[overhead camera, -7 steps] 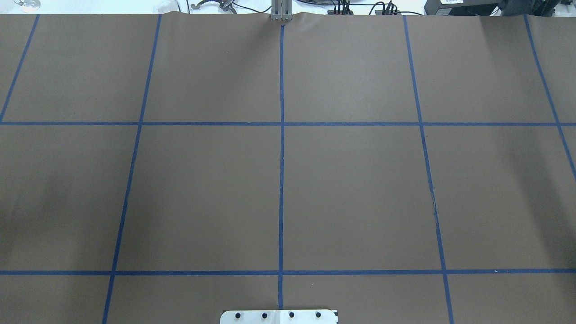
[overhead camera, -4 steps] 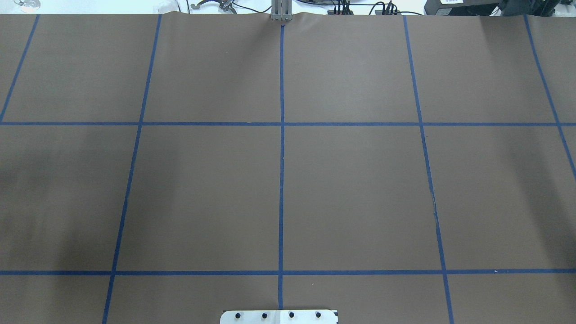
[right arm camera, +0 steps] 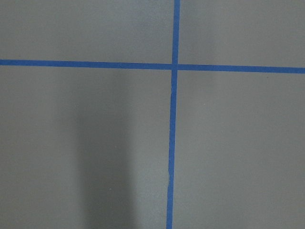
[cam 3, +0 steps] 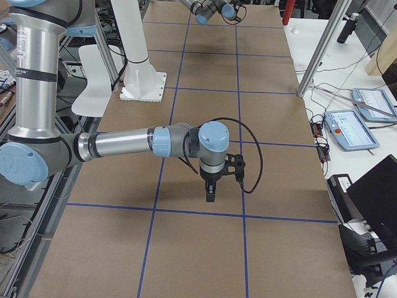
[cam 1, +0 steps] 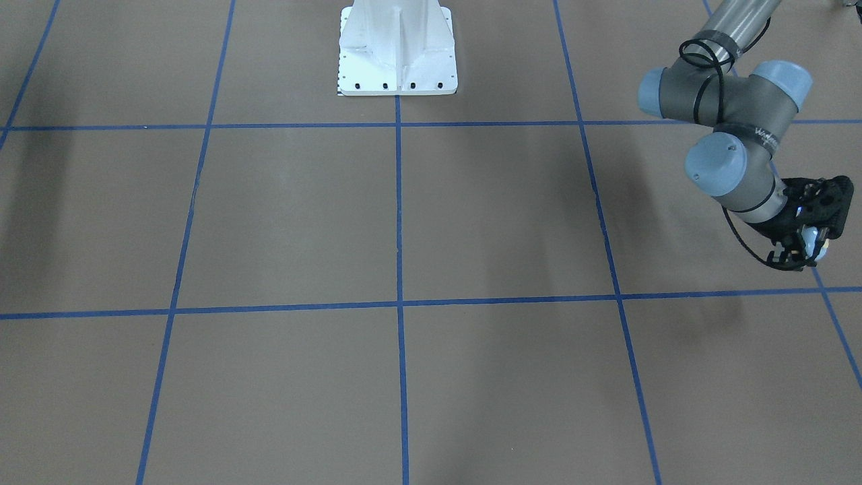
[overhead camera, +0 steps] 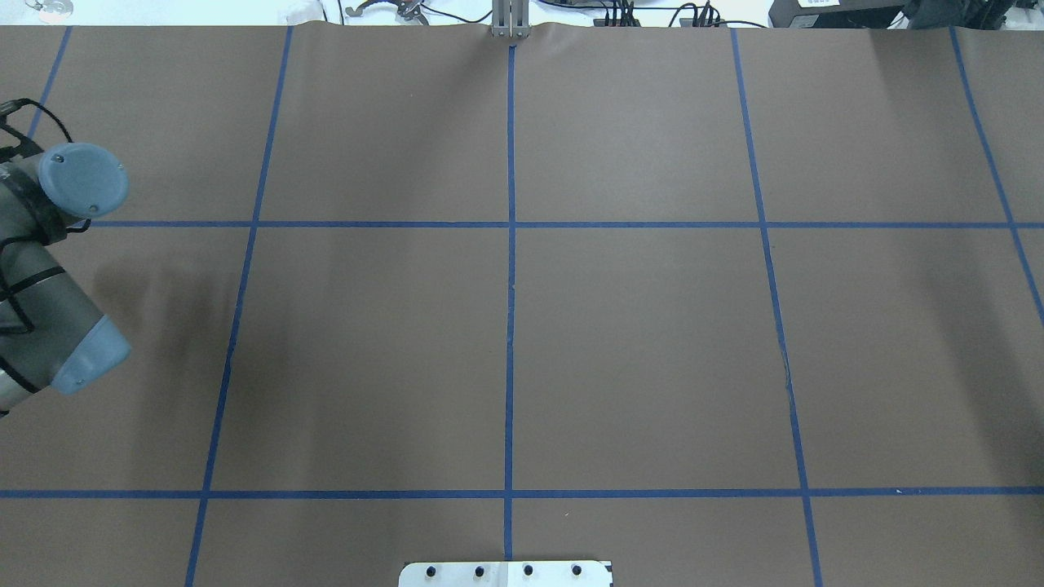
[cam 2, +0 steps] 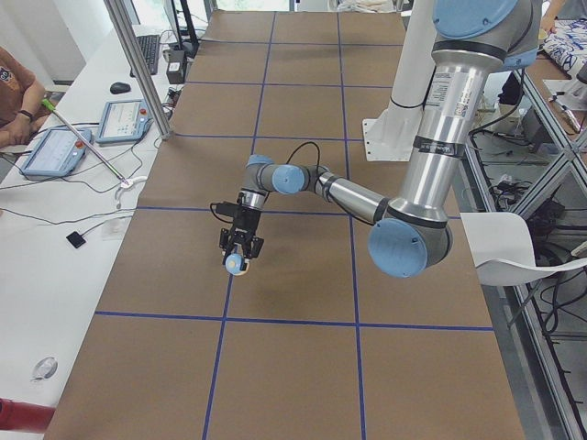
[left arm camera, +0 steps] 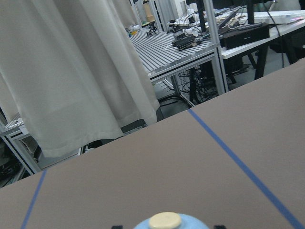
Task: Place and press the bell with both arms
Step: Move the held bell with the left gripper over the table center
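Observation:
My left gripper (cam 1: pixel 805 244) hangs above the brown table at the front-facing view's right edge and is shut on the light-blue bell (cam 1: pixel 812 236). The exterior left view shows the bell (cam 2: pixel 237 264) under the black fingers, held above the table. In the left wrist view the bell's cream button (left arm camera: pixel 165 221) sits at the bottom edge. The overhead view shows only the left arm's joints (overhead camera: pixel 57 342) at its left edge. My right gripper (cam 3: pixel 209 196) shows only in the exterior right view, pointing down near a tape crossing; I cannot tell if it is open or shut.
The white bolted pedestal (cam 1: pixel 397 47) stands at the robot's side of the table (overhead camera: pixel 636 342), which carries a blue tape grid. A metal post (cam 2: pixel 138 64) and tablets (cam 2: pixel 55 151) stand on the operators' white bench. A person's arm (cam 2: pixel 14 101) shows there.
The left arm has come into the overhead view at its left edge, where only its shadow showed before. The rest of the table looks the same.

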### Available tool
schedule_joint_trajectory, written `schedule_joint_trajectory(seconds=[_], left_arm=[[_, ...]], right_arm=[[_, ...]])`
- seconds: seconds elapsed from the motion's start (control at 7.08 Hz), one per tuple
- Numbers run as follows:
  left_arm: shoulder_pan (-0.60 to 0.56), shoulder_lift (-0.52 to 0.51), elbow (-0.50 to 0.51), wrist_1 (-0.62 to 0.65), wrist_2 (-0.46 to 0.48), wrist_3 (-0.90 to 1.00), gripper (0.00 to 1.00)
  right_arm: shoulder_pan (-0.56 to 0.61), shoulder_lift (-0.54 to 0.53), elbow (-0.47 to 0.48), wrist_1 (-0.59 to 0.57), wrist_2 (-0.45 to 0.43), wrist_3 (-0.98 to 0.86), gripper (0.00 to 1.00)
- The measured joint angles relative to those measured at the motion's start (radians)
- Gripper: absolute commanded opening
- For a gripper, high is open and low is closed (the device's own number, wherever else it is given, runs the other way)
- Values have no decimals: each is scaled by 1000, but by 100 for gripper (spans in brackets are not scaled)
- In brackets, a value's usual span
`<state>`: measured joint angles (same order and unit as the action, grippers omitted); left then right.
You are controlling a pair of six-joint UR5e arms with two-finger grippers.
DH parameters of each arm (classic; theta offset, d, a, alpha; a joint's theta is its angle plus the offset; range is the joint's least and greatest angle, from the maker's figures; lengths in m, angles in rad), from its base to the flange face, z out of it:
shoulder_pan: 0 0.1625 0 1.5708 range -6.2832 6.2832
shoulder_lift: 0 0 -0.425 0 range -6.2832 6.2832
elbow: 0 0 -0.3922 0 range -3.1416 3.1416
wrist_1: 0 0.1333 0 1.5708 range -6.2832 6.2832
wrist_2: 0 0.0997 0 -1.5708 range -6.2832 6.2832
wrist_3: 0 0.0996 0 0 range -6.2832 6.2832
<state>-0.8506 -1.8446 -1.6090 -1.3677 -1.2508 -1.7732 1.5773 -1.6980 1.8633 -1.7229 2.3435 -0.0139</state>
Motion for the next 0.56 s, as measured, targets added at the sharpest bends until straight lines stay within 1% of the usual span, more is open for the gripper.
schedule_joint_trajectory(seconds=[0.14,0.56], left_arm=[[14,-46,22,-102,33,52,0],[148,-220,29,-261,112,150,0]], right_arm=[[0,0,-4,-1,1,2,100],[-2,6,-19,0,-2,3,100]])
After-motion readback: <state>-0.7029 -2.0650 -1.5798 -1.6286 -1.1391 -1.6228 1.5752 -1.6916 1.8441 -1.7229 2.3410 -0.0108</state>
